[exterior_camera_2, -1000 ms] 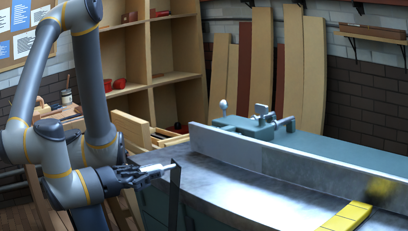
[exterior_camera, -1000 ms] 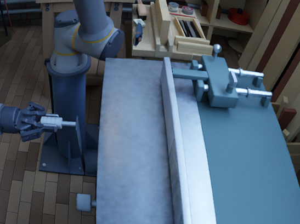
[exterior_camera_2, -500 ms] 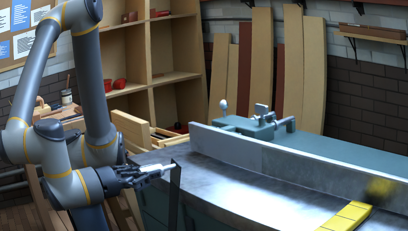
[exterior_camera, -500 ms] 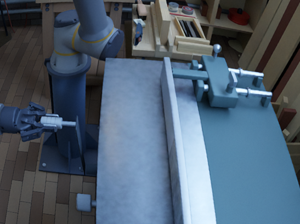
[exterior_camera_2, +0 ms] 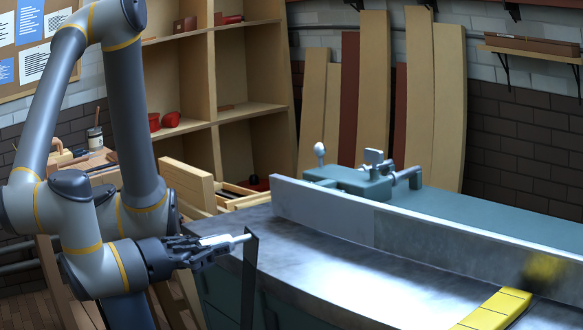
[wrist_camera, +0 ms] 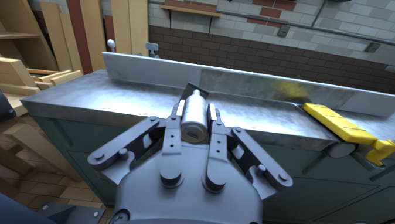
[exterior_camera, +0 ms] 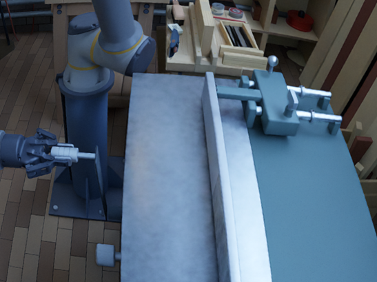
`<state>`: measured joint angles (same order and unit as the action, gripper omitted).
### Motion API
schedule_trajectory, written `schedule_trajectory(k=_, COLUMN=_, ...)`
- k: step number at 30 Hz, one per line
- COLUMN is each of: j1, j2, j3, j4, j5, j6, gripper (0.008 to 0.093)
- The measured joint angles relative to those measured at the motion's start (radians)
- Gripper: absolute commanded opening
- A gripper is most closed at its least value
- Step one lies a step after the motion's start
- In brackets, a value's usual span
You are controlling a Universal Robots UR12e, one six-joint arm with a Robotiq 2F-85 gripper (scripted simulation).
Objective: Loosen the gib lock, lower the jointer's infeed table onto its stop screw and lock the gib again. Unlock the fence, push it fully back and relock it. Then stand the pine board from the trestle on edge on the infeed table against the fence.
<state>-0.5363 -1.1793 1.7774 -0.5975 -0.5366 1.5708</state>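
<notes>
On the near side of the jointer, a dark lever arm (exterior_camera_2: 249, 278) stands up beside the infeed table (exterior_camera: 170, 173), and my gripper (exterior_camera: 61, 153) (exterior_camera_2: 212, 246) (wrist_camera: 195, 110) is closed around the pale cylindrical handle (exterior_camera: 65, 153) (exterior_camera_2: 219, 241) (wrist_camera: 193, 115) on that arm. A second knurled knob (exterior_camera: 105, 255) sticks out of the table's side nearer the camera. The long steel fence (exterior_camera: 223, 180) (exterior_camera_2: 368, 221) (wrist_camera: 228, 77) runs along the table, with its teal carriage (exterior_camera: 274, 102) (exterior_camera_2: 347, 180) and ball-topped lever (exterior_camera: 272, 62) behind. The pine board (exterior_camera: 203, 21) (exterior_camera_2: 188, 186) stands on edge on the trestle beyond the table's end.
A shallow wooden tray (exterior_camera: 237, 34) with dark tools sits on the trestle beside the board. The yellow cutter guard (exterior_camera_2: 495, 310) (wrist_camera: 340, 124) lies across the jointer's middle. The robot's pedestal (exterior_camera: 82, 147) stands close to the jointer's side. Planks lean on the wall behind.
</notes>
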Motion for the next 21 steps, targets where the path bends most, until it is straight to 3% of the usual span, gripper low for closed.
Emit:
schedule_trajectory(k=7, j1=0.000, j2=0.000, j3=0.000, j4=0.000, j5=0.000, j6=0.000, gripper=0.0080)
schedule_trajectory(k=21, j1=0.000, j2=0.000, j3=0.000, j4=0.000, j5=0.000, j6=0.000, gripper=0.0360)
